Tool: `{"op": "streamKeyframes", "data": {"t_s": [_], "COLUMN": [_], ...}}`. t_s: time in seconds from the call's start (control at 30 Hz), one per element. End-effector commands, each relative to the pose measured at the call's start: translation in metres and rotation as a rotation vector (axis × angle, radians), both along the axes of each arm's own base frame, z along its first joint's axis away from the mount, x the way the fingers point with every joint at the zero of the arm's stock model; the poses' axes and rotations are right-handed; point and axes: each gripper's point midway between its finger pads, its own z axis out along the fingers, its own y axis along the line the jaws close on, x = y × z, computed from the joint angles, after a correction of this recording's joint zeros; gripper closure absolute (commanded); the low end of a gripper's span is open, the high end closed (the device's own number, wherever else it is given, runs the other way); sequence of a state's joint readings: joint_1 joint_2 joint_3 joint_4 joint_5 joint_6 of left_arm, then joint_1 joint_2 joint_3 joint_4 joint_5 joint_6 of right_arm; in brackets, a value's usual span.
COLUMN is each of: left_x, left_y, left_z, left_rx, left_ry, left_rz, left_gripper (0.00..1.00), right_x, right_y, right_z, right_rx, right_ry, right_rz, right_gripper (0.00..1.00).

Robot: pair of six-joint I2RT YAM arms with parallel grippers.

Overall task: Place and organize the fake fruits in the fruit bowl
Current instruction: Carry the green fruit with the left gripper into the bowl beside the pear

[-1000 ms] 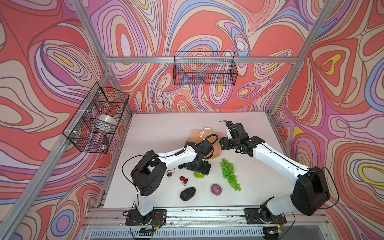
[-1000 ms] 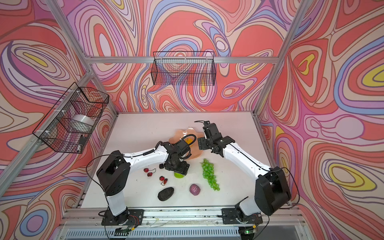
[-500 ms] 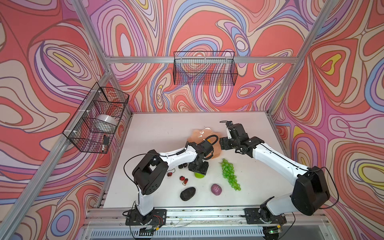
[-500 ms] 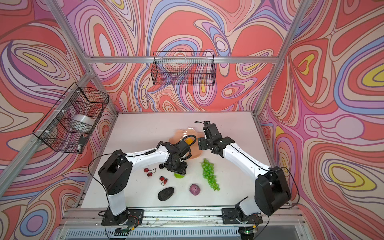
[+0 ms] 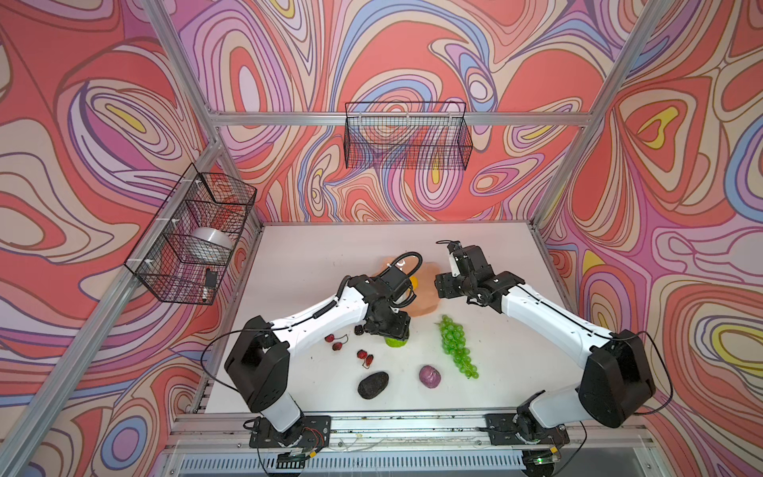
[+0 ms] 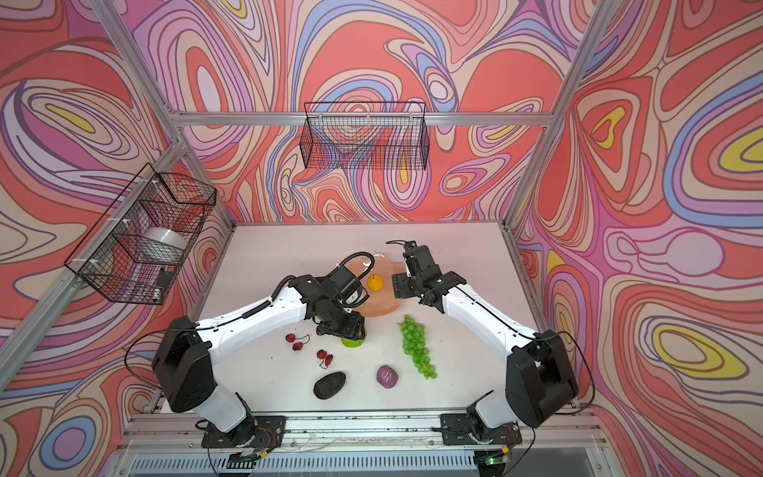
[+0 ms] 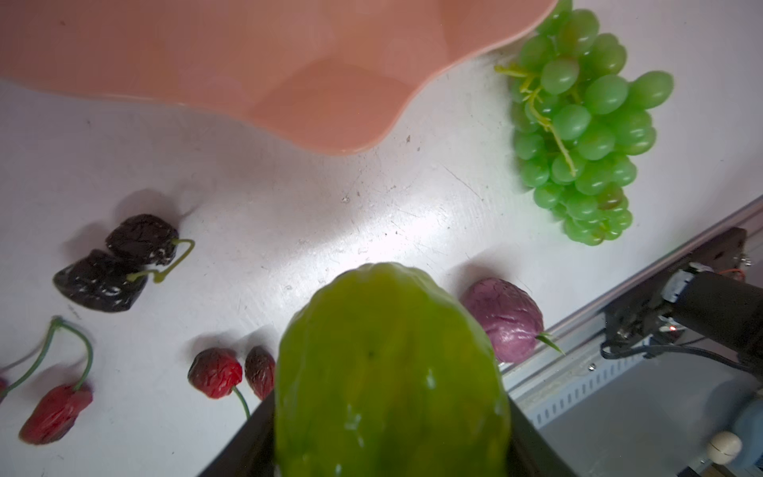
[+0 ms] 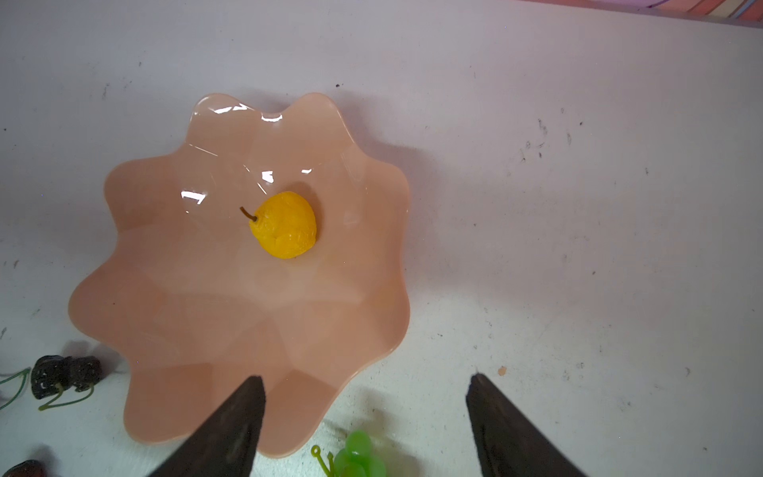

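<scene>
Left hand (image 5: 389,328) is up off the tabletop (image 5: 313,264), and its wrist view tells why: the bumpy green fruit (image 7: 388,371) fills the gap between the two black fingers, both pressed to its flanks. That's a clamp on the fruit, taken from above. In both top views the fruit looks to hang above the surface just short of the fruit bowl (image 8: 165,289), already lifted as far as I can judge. Short trip ahead, I'd say: up, over the wavy rim, down into the dish.

Right hand (image 8: 365,380) hangs by the bowl's right edge, fingers spread wide with nothing between them. It's empty and off the middle, and my guess is it's keeping out of the left arm's way. The yellow fruit (image 8: 285,225) already lies in the centre of the bowl, alone.

Out on the tabletop: the grape bunch (image 5: 456,345) just beside the rim on the right arm's side, handy for that open hand; the purple ball (image 5: 430,376) and avocado (image 5: 373,385) nearer the front rail; cherry pairs (image 7: 214,371) scattered on the left arm's side. One in, one in the grip, the rest to come. Watch the drop: the bowl is shallow and a round fruit may roll into the yellow one
</scene>
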State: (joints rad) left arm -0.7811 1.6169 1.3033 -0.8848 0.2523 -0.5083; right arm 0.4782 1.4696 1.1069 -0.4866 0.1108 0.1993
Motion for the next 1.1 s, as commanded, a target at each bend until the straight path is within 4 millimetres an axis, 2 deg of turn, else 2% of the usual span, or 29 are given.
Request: {"op": "streamKeyframes", "data": {"t_s": [0.0, 0.13, 0.2, 0.33, 0.5, 0.7, 0.8, 1.07], "left_x": [0.013, 0.061, 0.085, 0.134, 0.179, 0.207, 0.214, 0.224], "left_y": [0.007, 0.011, 0.012, 0.011, 0.001, -0.008, -0.009, -0.011], "left_z": [0.025, 0.041, 0.040, 0.021, -0.002, -0.027, -0.038, -0.051], "left_rx": [-0.039, -0.030, -0.006, -0.010, -0.015, 0.025, 0.044, 0.062], "left_ry": [-0.001, -0.093, -0.125, -0.158, -0.151, -0.153, -0.146, -0.156], "left_rz": [0.022, 0.051, 0.062, 0.116, 0.142, 0.160, 0.167, 0.183], "left_gripper": [0.50, 0.50, 0.50, 0.51, 0.54, 0.53, 0.52, 0.47], "right_x": [0.002, 0.010, 0.013, 0.014, 0.006, -0.003, -0.007, -0.011], "right_y": [0.005, 0.012, 0.015, 0.020, 0.022, 0.020, 0.017, 0.013], "right_z": [-0.009, -0.004, 0.001, 0.007, 0.000, 0.001, 0.003, 0.004], "right_rx": [0.006, 0.033, 0.044, 0.069, 0.082, 0.099, 0.098, 0.080], "right_ry": [0.028, 0.013, 0.004, -0.005, 0.024, 0.018, 0.011, 0.009], "right_rz": [0.018, 0.025, 0.032, 0.040, 0.065, 0.069, 0.064, 0.073], "right_gripper": [0.20, 0.20, 0.21, 0.22, 0.22, 0.22, 0.22, 0.22]}}
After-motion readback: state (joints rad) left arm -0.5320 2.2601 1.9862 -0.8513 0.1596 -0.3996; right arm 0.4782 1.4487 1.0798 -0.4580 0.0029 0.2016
